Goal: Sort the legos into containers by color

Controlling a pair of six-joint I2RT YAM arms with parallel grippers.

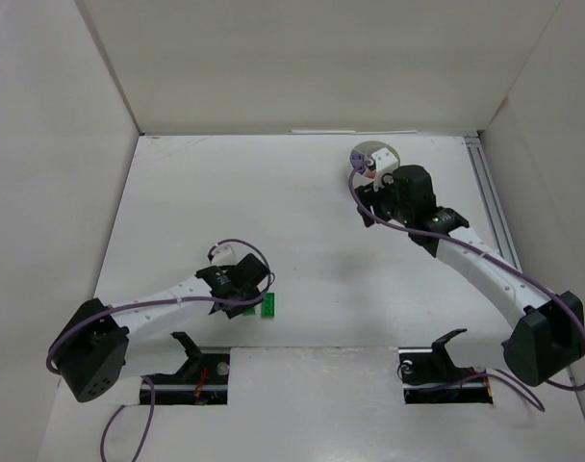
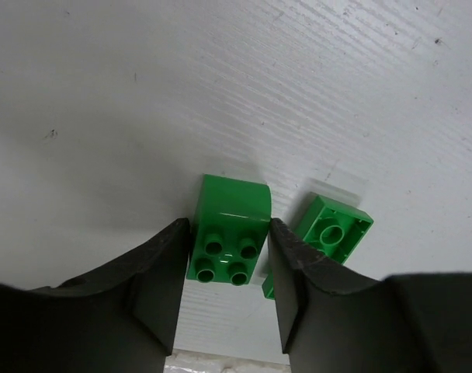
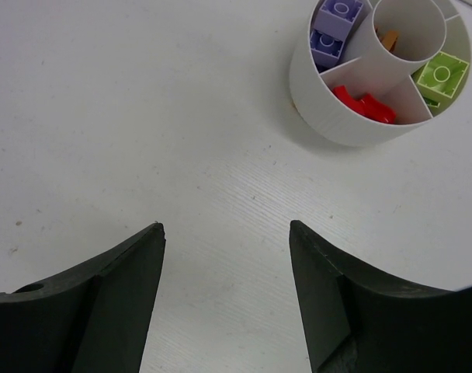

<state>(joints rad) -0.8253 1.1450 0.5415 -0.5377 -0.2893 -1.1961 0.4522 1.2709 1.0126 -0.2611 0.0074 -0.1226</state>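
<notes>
Left gripper (image 2: pixel 229 233) is clamped on a green brick (image 2: pixel 234 203), studs showing. It sits on the tabletop (image 2: pixel 104 116) by the near edge, with a second green brick (image 2: pixel 329 233) flipped over just beside it. Right gripper (image 3: pixel 224 233) hangs spread wide, holding nothing, near the white dish (image 3: pixel 321 116) by the far edge. The dish has purple bricks (image 3: pixel 333 27), red bricks (image 3: pixel 364 105) and a lime brick (image 3: pixel 442 74) in separate wedges.

Two green legos (image 2: pixel 228 233), two purple legos (image 3: pixel 338 17), one lime lego (image 3: pixel 442 74), one dish (image 3: pixel 329 116).

White table (image 1: pixel 225 192) – plain white walls (image 1: pixel 312 67) on three sides
</notes>
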